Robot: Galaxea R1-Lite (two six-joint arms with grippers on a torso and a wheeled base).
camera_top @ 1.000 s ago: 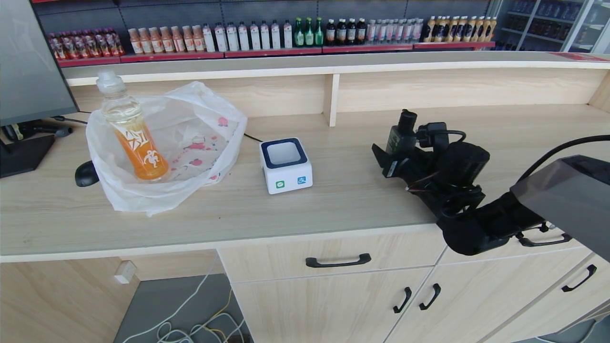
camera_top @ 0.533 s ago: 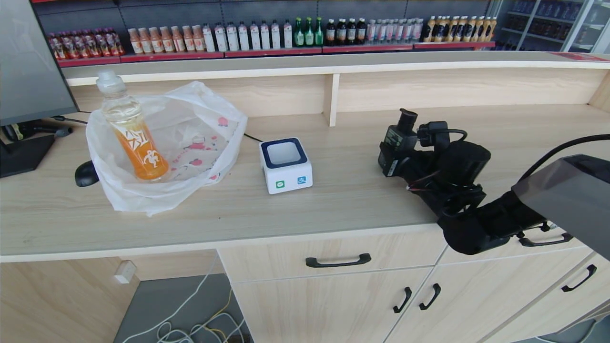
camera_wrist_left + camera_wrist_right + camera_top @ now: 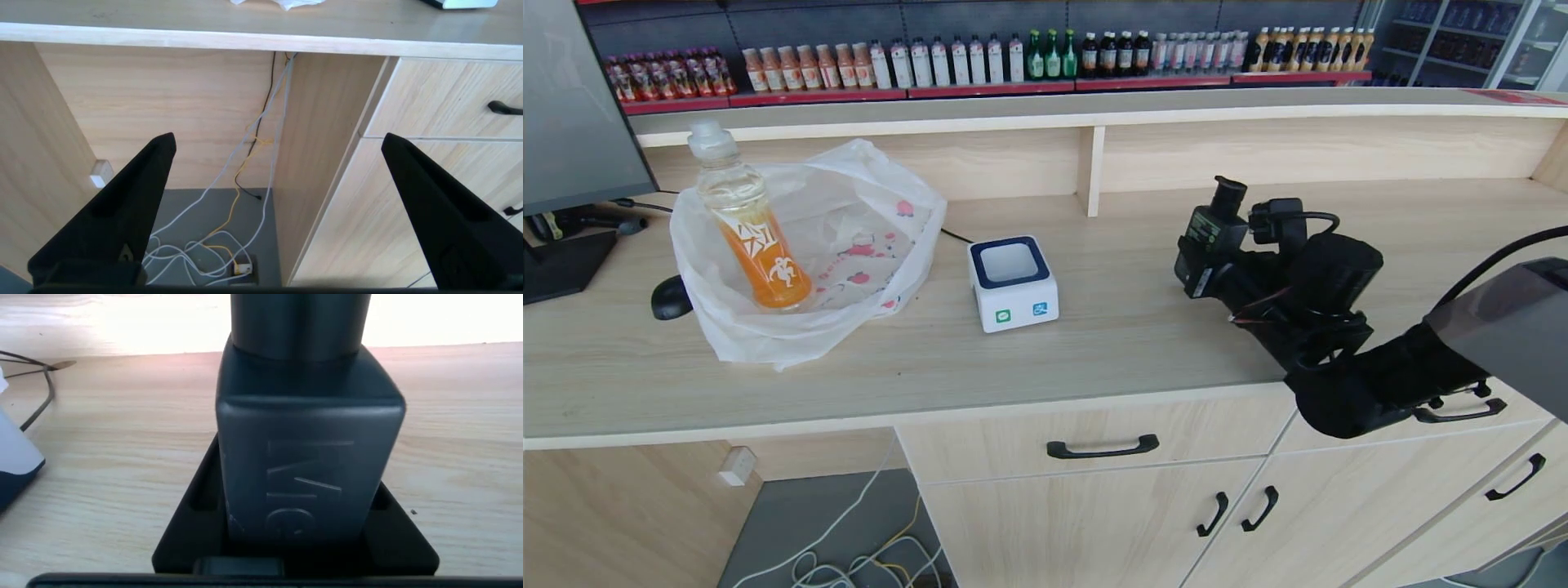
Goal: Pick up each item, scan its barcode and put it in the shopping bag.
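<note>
Roughly halfway by the look of it: dark bottle [image 3: 1209, 237] clamped in the right gripper [image 3: 1215, 273], hanging tilted above the counter [image 3: 1094, 351] at 3 o'clock of the scanner [image 3: 1011, 283], probably not scanned yet. Orange bottle [image 3: 756, 237] already upright in the shopping bag [image 3: 882, 245] at 9 o'clock. Left gripper [image 3: 276, 143] spread wide, holding nothing, down by the cabinet front [image 3: 425, 122]. Pale wood top, drinks shelves [image 3: 1013, 57] at 12 o'clock.

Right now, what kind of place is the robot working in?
Probably a shop checkout: drink shelves behind, a scanner on the counter, a shopping bag holding an orange bottle, and a dark bottle in the right gripper.
</note>
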